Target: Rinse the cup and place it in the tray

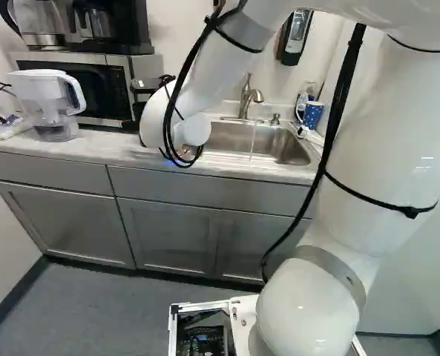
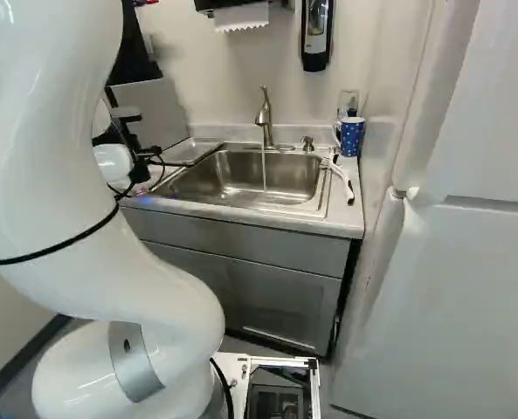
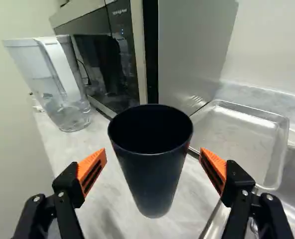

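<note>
The gripper (image 3: 153, 155) stands open, fingers either side of the upright cup (image 3: 154, 184) on the counter (image 3: 62, 144), presumably for a side grasp; the tray (image 3: 242, 144) lies beside the sink (image 2: 285, 172), handy after rinsing.

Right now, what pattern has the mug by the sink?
Blue mug, white spots; clearest in right base view.

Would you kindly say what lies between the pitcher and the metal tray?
The wrist view shows the dark cup between pitcher and metal tray, with the microwave behind it.
</note>
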You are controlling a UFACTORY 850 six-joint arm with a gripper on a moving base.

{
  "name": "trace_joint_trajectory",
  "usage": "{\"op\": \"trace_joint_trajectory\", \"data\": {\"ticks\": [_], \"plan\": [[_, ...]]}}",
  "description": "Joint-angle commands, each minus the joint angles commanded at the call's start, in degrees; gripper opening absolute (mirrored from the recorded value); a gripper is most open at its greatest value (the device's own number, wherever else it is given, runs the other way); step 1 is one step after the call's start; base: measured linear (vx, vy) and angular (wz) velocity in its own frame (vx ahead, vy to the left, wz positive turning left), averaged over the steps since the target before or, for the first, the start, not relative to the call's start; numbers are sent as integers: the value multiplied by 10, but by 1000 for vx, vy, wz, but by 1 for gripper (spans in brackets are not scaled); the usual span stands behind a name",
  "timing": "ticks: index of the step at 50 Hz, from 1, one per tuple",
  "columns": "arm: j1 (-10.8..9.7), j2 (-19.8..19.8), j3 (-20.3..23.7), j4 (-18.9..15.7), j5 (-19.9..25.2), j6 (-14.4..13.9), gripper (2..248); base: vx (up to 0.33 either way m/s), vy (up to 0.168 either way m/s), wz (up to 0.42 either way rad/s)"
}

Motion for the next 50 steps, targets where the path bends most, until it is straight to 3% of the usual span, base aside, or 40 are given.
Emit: {"op": "trace_joint_trajectory", "data": {"ticks": [30,50], "plan": [[5,-17,22,0,111,0,247,0,0,0],[5,-35,26,0,114,0,247,0,0,0]]}}
